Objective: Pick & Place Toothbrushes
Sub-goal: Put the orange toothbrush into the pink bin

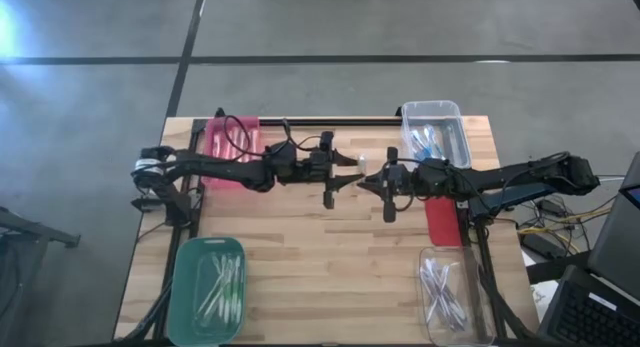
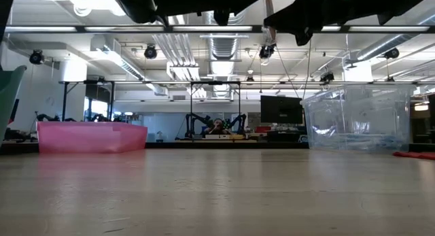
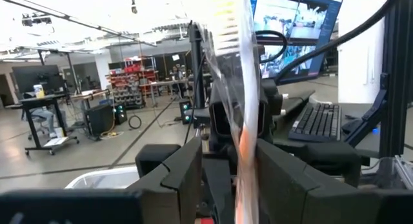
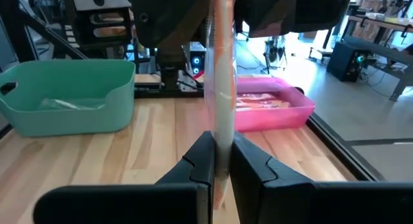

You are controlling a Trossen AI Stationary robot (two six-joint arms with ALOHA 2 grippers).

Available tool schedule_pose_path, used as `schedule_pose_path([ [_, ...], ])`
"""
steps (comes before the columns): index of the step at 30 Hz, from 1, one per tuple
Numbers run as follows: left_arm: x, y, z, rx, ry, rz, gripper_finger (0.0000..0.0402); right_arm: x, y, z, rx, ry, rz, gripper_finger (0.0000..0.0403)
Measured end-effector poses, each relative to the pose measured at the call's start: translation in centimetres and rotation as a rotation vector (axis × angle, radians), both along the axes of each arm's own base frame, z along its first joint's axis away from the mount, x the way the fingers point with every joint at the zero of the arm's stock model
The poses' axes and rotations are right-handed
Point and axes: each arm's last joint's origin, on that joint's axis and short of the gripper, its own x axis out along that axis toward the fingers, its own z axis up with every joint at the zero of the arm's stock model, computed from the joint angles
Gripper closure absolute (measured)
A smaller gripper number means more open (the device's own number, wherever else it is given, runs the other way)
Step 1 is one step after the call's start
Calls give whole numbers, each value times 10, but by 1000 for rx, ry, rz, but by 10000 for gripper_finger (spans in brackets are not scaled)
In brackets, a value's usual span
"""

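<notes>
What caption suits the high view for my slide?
Both grippers, left and right, meet mid-table over one toothbrush.

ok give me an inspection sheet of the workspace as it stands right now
Surface: wooden table, bare in the middle.
Job's things: wrapped toothbrush held upright above the table centre; more toothbrushes lie in the green bin and both clear bins.
Clutter: red flat item by the right arm.
Grippers: right claw shut on the toothbrush; left claw flanks it, contact unclear.
Cables: bundle off the table's right edge.
Surroundings: monitor, keyboard, lab benches.
</notes>
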Motion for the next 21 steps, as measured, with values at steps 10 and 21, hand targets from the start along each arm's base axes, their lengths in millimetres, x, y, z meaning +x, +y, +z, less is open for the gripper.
schedule_pose_path([
  [10, 8, 1, 4, -5, 58, -5, 284, 0, 0, 0, 0, 0, -1, 380],
  [21, 8, 0, 4, -1, 64, -24, 378, 0, 0, 0, 0, 1, -2, 380],
])
